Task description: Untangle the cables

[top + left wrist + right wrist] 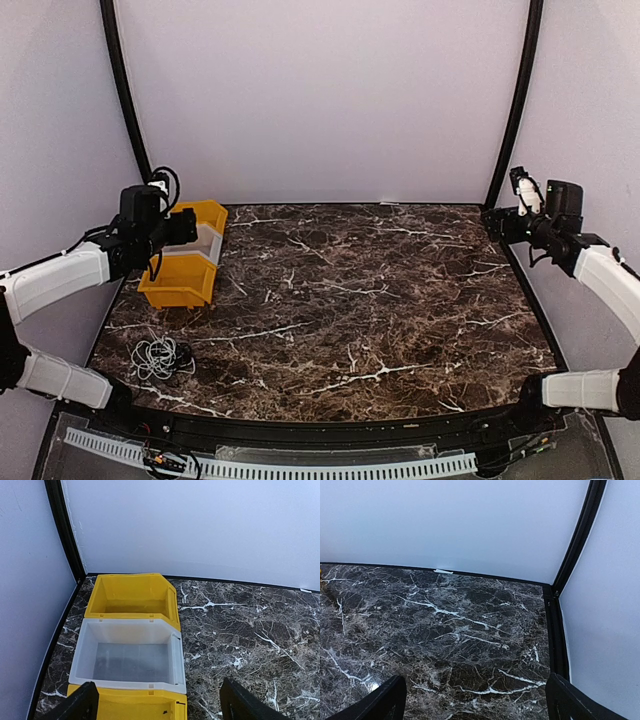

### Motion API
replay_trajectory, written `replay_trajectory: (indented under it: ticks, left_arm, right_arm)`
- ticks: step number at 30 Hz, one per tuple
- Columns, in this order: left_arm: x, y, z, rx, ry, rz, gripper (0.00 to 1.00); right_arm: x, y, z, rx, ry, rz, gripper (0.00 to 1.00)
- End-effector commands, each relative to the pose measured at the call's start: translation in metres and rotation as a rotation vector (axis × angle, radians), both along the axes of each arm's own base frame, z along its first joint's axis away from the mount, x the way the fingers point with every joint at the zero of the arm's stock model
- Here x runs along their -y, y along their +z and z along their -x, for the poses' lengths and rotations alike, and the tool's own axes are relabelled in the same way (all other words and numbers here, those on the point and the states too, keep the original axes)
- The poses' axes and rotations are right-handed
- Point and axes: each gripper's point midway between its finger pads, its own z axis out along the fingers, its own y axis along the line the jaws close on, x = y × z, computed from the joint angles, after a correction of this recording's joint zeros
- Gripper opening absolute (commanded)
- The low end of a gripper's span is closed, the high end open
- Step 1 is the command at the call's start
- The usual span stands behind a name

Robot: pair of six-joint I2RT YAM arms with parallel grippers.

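Cables are lying lower left, looking soft and light; grabbing a loose loop seems best. Left claw and right claw are gaping wide.

A dark marbled worktop carries three open bins touching in a row at its upper left: a yellow bin farthest, a white bin in the middle, and a second yellow bin nearest. Pale walls stand behind.
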Motion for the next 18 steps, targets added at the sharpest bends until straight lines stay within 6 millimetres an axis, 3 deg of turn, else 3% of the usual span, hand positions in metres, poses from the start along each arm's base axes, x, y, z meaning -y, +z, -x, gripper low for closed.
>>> replay_trajectory:
  ticks: [1, 8, 13, 18]
  left_arm:
    - [-0.002, -0.006, -0.012, -0.006, 0.005, 0.048, 0.87]
    - [0.006, -0.022, -0.039, -0.132, 0.003, 0.103, 0.87]
    - [0.014, -0.033, -0.069, -0.225, 0.008, 0.118, 0.9]
    - [0.021, -0.057, -0.097, -0.321, 0.018, 0.107, 0.87]
  right_arm:
    - [0.013, 0.006, -0.011, 0.074, -0.056, -0.051, 0.99]
    - [0.028, -0.015, -0.028, 0.017, -0.125, -0.098, 0.99]
    - [0.031, -0.035, -0.042, -0.027, -0.157, -0.102, 0.99]
    - [0.031, -0.05, -0.049, -0.048, -0.172, -0.09, 0.99]
